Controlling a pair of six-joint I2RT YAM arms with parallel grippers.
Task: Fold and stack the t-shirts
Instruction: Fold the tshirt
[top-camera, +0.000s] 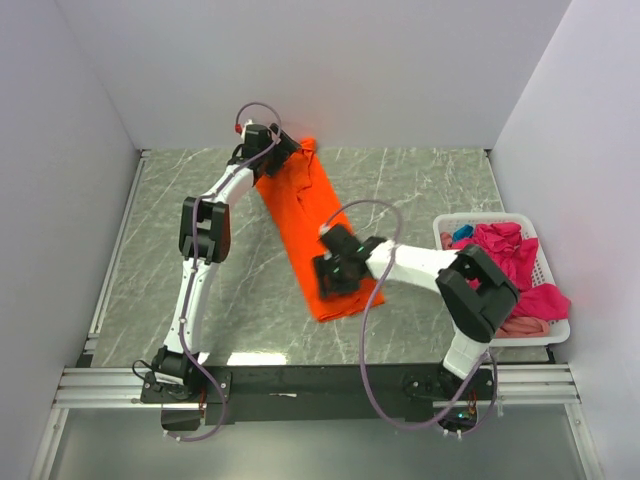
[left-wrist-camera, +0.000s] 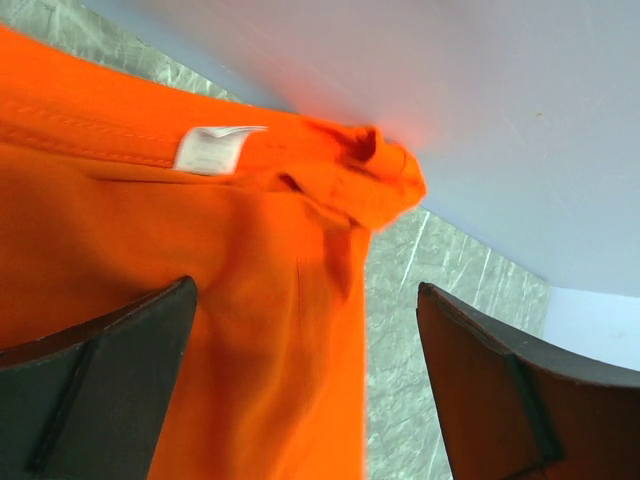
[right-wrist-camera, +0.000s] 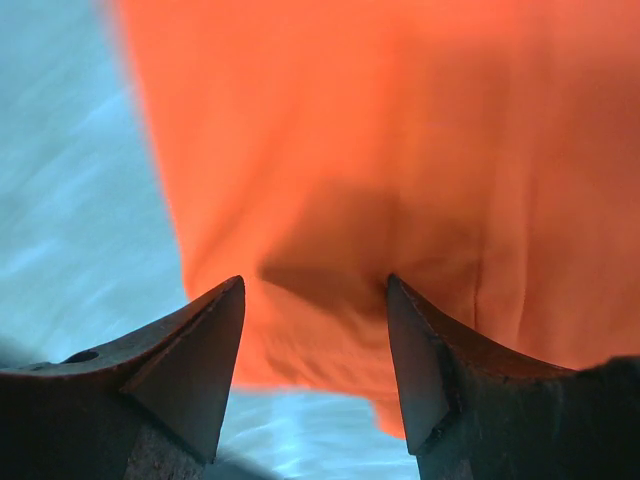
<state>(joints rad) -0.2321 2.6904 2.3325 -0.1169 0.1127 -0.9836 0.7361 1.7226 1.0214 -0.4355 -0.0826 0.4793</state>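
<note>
Marbled tabletop (top-camera: 420, 190), creased orange t-shirt (top-camera: 300, 205)

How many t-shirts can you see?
4 by colour: an orange t-shirt on the table; a magenta t-shirt, a teal t-shirt and a pale pink t-shirt heaped in the white basket. More may be hidden underneath.

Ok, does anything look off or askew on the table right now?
Yes. The bright orange cloth t-shirt lies as a long strip skewed diagonally across the grey marbled table, its far end bunched against the white back wall. A magenta-pink shirt also spills over the rim of the white plastic basket.
</note>
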